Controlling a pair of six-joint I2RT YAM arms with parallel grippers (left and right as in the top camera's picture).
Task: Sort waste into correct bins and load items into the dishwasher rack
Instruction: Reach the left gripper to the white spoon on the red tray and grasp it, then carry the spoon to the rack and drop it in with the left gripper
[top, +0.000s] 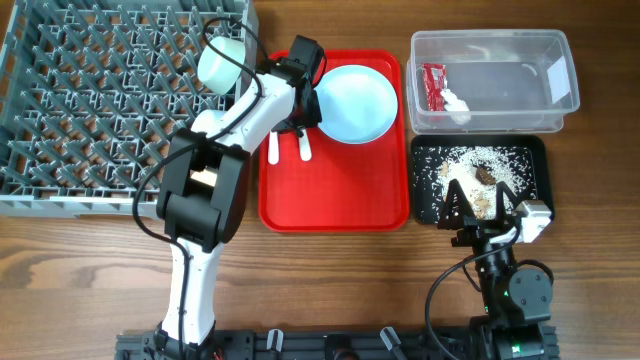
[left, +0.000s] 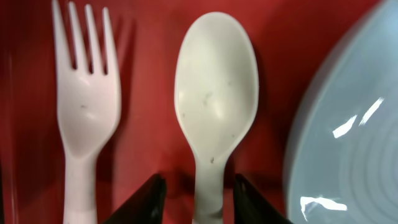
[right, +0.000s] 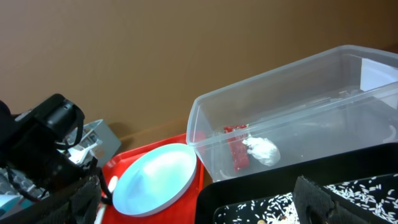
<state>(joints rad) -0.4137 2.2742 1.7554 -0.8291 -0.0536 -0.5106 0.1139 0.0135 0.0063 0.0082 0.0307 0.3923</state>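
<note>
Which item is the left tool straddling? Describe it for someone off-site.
Find the red rectangular plastic tray mid-table. On its left part lie two white utensils beside the pale blue round plate. It's the white plastic spoon, nearer the plate: oval bowl, no tines, unlike the white plastic fork.

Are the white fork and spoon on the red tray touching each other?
Apart. The left wrist view shows a strip of bare red tray between the fork and the spoon along their whole visible length.
</note>
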